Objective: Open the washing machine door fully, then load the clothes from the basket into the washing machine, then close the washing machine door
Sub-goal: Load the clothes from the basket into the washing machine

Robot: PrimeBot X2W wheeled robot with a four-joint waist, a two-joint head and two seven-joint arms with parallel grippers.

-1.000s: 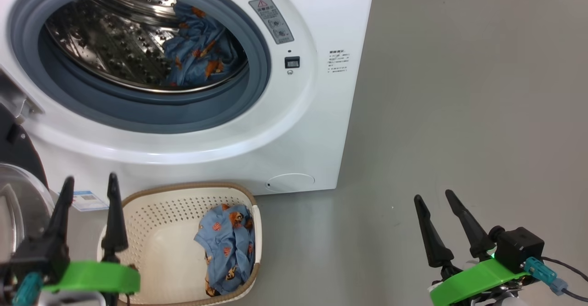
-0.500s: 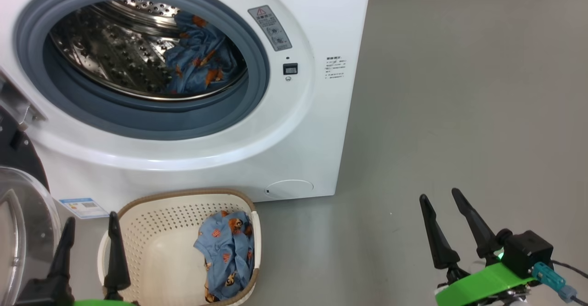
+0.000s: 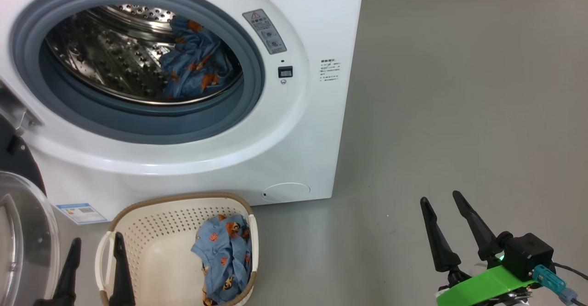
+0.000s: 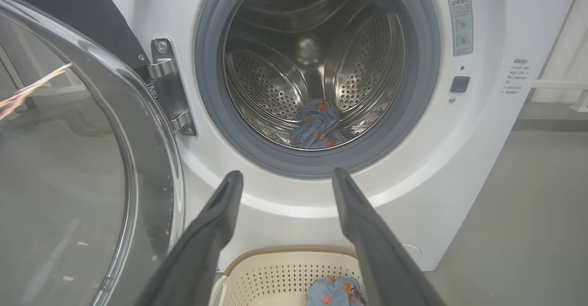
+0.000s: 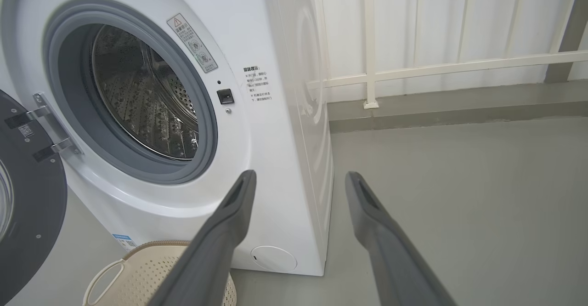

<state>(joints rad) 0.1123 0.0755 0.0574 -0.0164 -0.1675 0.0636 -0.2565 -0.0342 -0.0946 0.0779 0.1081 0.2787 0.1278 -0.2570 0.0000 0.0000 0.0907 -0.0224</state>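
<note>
The washing machine (image 3: 294, 127) stands with its door (image 3: 27, 232) swung wide to the left on a metal hinge (image 4: 167, 85). One light-blue printed garment of the clothes (image 3: 197, 62) lies in the steel drum, also seen from the left wrist (image 4: 317, 124). Another garment (image 3: 225, 255) lies in the right half of the basket (image 3: 183, 196) on the floor in front of the machine. My left gripper (image 3: 96, 251) is open and empty at the basket's left rim, pointing at the drum (image 4: 287, 173). Over bare floor to the right, my right gripper (image 3: 439, 197) is open and empty too (image 5: 299, 175).
Grey floor (image 3: 459, 113) spreads to the right of the machine. A white railing and wall (image 5: 436, 62) stand behind it. A small round white flap (image 3: 285, 191) and a blue label sticker (image 3: 79, 212) sit low on the machine's front.
My left gripper has dropped toward the bottom of the head view, still open. The head camera has shifted a little. The right gripper has hardly moved.
</note>
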